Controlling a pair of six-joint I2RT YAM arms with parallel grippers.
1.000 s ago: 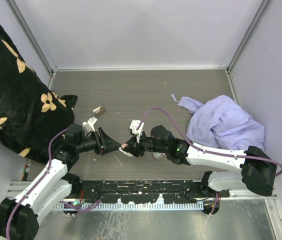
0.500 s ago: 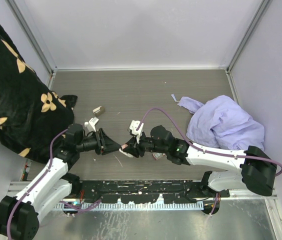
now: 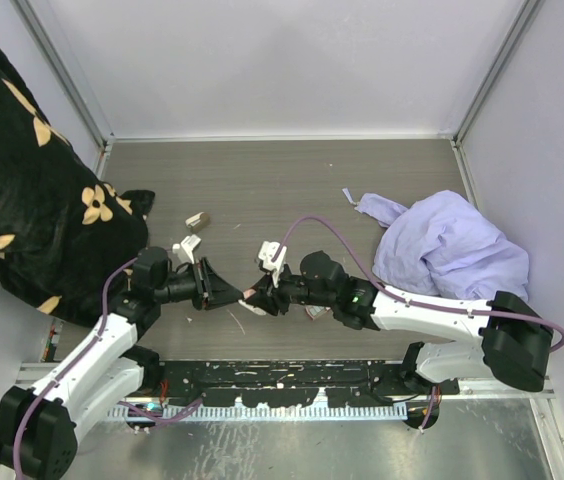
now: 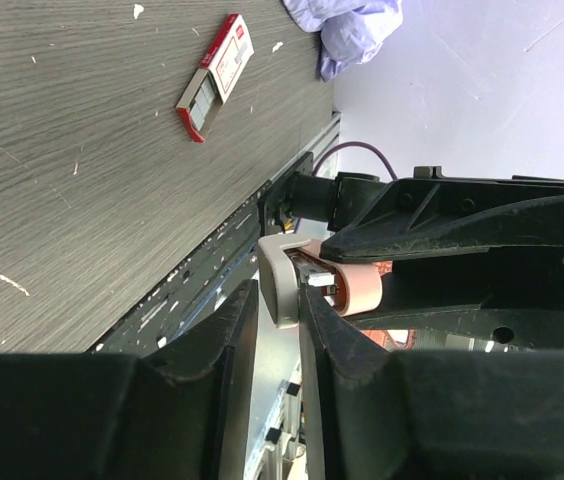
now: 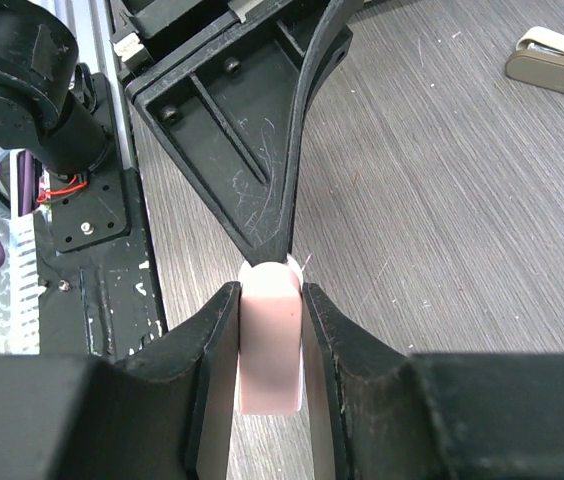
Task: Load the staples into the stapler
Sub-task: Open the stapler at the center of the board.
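Black cloth [image 3: 22,170]: one, with a tan flower print, heaped at the left edge.
Beige block [image 3: 198,220]: one, small, alone on the surface beyond the left arm.
Left end effector [image 4: 277,305]: one; its fingers sit on either side of the stapler's pale end (I cannot tell whether they actually pinch it).
Stapler [image 5: 270,340]: one, pink, held off the surface between the two arms.
Right end effector [image 5: 270,295]: one, clamped on the stapler's pink body.
Staples [image 4: 214,75]: one red-and-white box, flat on the surface near the front edge, by the right arm, apart from both end effectors.
Lavender cloth [image 3: 452,250]: one, crumpled at the right.
Surface [image 3: 292,185]: dark grey wood grain, with pale flecks.
Room: pale walls [image 3: 282,60] on three sides.
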